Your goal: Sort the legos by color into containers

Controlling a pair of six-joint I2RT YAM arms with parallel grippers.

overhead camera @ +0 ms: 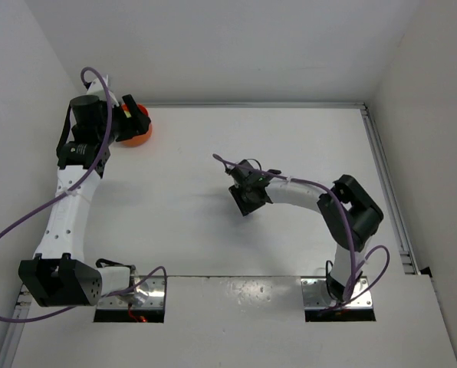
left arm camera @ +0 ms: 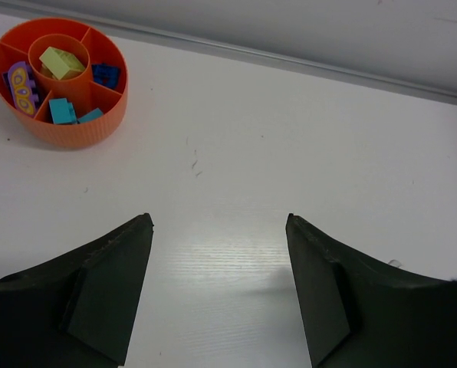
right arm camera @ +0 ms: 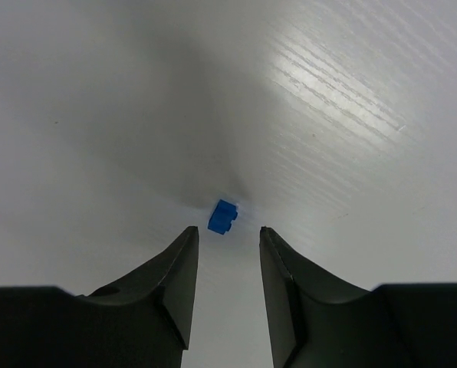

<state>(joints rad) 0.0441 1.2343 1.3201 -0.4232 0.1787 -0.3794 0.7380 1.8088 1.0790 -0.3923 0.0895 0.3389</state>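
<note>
- Presently at the pick-up step: right tool (right arm camera: 227, 231) narrowly spread, pinching nothing, poised over a small blue lego (right arm camera: 223, 216) lying on the tabletop (right arm camera: 351, 115) just past the fingertips, toward 12 o'clock.
- Next move, as judged: advance slightly, straddle the piece, then close; tiny target, apt to skid sideways.
- Left tool (left arm camera: 219, 221) spread wide, empty, well apart from the orange bowl (left arm camera: 67, 136) at 10 o'clock.
- Bowl contents: lime green piece (left arm camera: 62, 61) at centre; purple piece (left arm camera: 21, 88) at 9 o'clock; teal pieces (left arm camera: 62, 111) at 6 o'clock; blue pieces (left arm camera: 106, 74) at 3 o'clock, the likely destination.
</note>
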